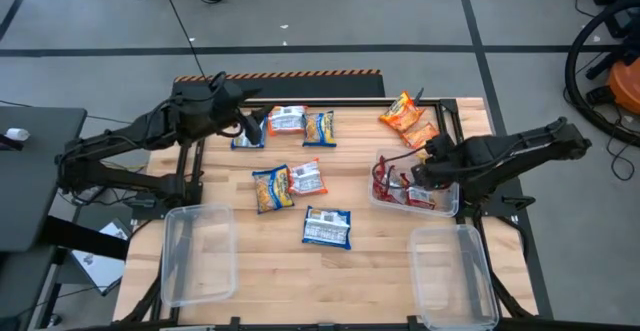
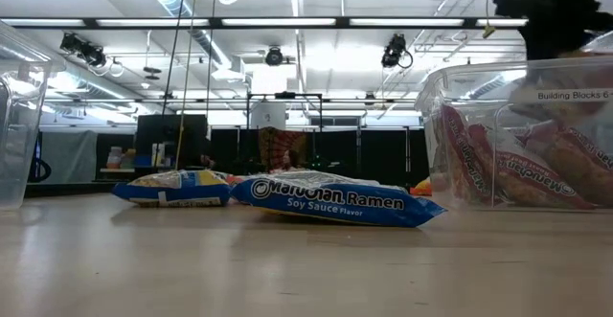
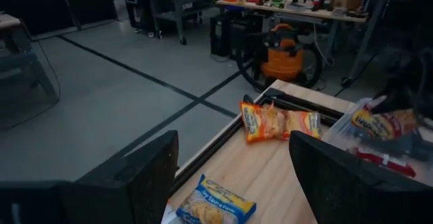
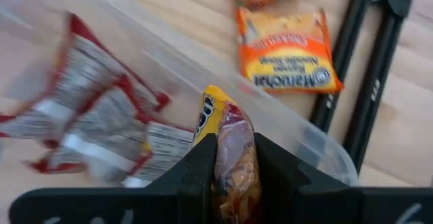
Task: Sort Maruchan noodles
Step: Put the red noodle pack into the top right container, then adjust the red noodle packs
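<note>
Several blue-and-yellow Maruchan noodle packets [image 1: 272,189] lie flat in the middle of the table, the nearest one [image 2: 335,200] in front of the low camera. Two orange packets [image 1: 400,111] lie at the far right. A clear bin [image 1: 385,199] at the right holds red-and-white packets [image 4: 101,116]. My right gripper [image 1: 418,171] hangs over this bin, shut on an orange-and-yellow packet [image 4: 230,136]. My left gripper [image 1: 258,129] is raised over the far left packets, its fingers [image 3: 145,173] wide open with nothing between them. My right gripper pinches the orange-and-yellow packet by its two flat faces [image 4: 233,160] between the two fingers. The fingers slant down from above. The packet stands edge-on between them, its free end [image 4: 213,102] sticking out past the fingertips, lifted clear above the bin with the red packets.
Two more clear bins stand near the front edge, one at the left [image 1: 198,253] and one at the right [image 1: 455,276]. Black frame rails [image 4: 369,68] run along the table's far and right edges. Bare wood lies between the front bins.
</note>
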Robot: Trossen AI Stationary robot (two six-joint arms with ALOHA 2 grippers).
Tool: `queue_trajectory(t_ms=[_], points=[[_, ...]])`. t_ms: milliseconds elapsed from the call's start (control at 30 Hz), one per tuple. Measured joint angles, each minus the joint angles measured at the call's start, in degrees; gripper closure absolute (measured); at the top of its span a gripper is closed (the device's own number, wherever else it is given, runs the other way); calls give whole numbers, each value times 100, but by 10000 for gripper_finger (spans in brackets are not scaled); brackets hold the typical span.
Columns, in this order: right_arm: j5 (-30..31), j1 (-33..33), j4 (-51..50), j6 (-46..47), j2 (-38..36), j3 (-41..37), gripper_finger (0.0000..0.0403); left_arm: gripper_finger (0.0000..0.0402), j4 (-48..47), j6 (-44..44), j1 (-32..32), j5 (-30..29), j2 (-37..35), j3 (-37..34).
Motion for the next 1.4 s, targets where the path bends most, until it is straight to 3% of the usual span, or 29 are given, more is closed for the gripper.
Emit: queue_trajectory(t_ms=[167, 333, 567, 833, 967, 1167, 1400], points=[[1, 7, 210, 367, -1, -472, 301, 115, 14, -105, 2, -3, 0, 0], [-127, -102, 248, 136, 12, -652, 270, 116, 17, -223, 2, -4, 0, 0], [-622, -560, 386, -1687, 12, -42, 219, 116, 17, -233, 7, -4, 0, 0], [-1340, -1479, 400, -3021, 360, 0, 226, 116, 15, -233, 7, -4, 0, 0], [-2042, -1888, 319, -3050, 637, 0, 235, 116, 11, -233, 4, -2, 0, 0], [-2453, -2290, 94, -2897, 818, 56, 237, 116, -149, -235, -2, 104, 0, 0], [-2398, -2526, -232, -2665, 810, 336, 230, 116, -507, -234, -2, 105, 0, 0]])
